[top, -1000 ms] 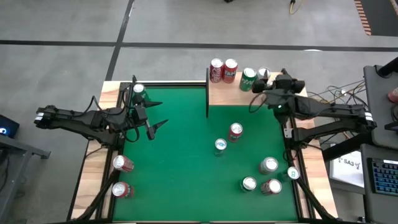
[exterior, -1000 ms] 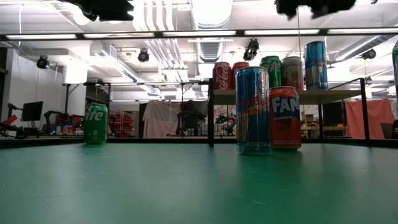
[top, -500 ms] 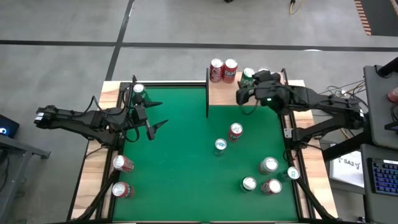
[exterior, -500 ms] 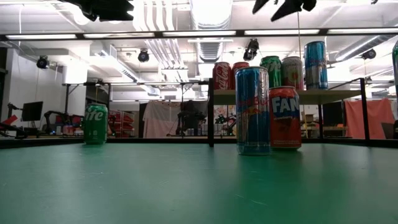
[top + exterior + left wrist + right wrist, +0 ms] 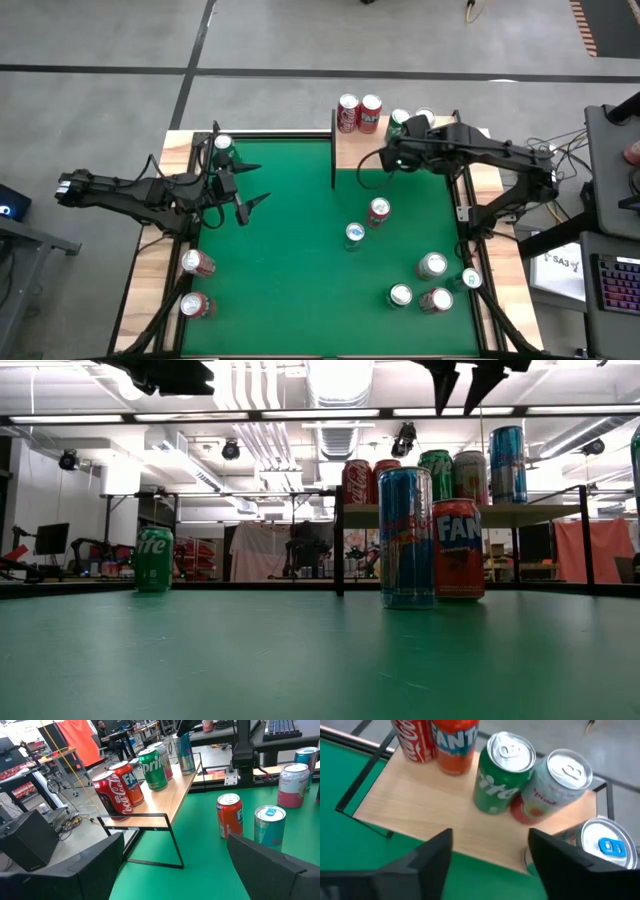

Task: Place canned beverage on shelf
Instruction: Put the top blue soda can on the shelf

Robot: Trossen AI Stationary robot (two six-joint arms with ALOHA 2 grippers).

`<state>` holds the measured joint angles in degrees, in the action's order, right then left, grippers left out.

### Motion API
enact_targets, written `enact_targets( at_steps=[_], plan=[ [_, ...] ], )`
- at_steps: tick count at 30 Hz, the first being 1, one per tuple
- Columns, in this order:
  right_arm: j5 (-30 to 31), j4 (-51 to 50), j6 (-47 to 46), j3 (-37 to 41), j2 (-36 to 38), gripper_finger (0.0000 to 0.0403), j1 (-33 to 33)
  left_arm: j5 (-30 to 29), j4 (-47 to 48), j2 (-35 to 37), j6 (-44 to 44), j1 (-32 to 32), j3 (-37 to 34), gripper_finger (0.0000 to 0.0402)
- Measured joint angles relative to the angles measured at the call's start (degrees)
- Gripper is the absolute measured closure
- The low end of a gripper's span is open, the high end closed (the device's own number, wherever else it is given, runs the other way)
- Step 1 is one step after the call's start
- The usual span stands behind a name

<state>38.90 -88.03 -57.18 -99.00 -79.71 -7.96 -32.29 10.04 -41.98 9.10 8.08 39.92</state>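
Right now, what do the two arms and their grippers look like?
Both arms are dark, jointed links. The left gripper and right gripper each carry two tapering black fingers, broad and matte in the wrist views. A small green light shows on the right arm.

Bright, even light falls from long ceiling fixtures [image 5: 340, 412] seen in the low view, straight above the shelf [image 5: 500, 515]. The green tabletop [image 5: 290, 250] under them shows only faint, soft shadows beside the cans. The near tabletop in the low view is blurred; the can tops [image 5: 510, 751] over the shelf catch pale glare
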Motion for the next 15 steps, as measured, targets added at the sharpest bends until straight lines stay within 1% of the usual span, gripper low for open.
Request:
enact_targets(
  at_steps=[10, 11, 12, 15],
  plan=[
    [-10.4, -2.0, 4.2, 1.4, -0.3, 0.0367, -6.1, 0.0, 0.5, 0.0, 0.0, 0.0, 0.0, 0.0064],
    [-10.8, -2.1, 4.8, 1.7, -0.2, 0.0381, -6.6, 0.0, 0.5, 0.0, 0.0, 0.0, 0.0, 0.0064],
    [-10.8, -2.1, 5.3, 1.9, -0.2, 0.0386, -7.1, 0.0, 0.5, 0.0, 0.0, 0.0, 0.0, 0.0064],
    [-11.0, -2.0, 5.9, 2.3, -0.1, 0.0390, -8.9, 0.0, 0.6, 0.0, 0.0, 0.0, 0.0, 0.0064]
  ],
)
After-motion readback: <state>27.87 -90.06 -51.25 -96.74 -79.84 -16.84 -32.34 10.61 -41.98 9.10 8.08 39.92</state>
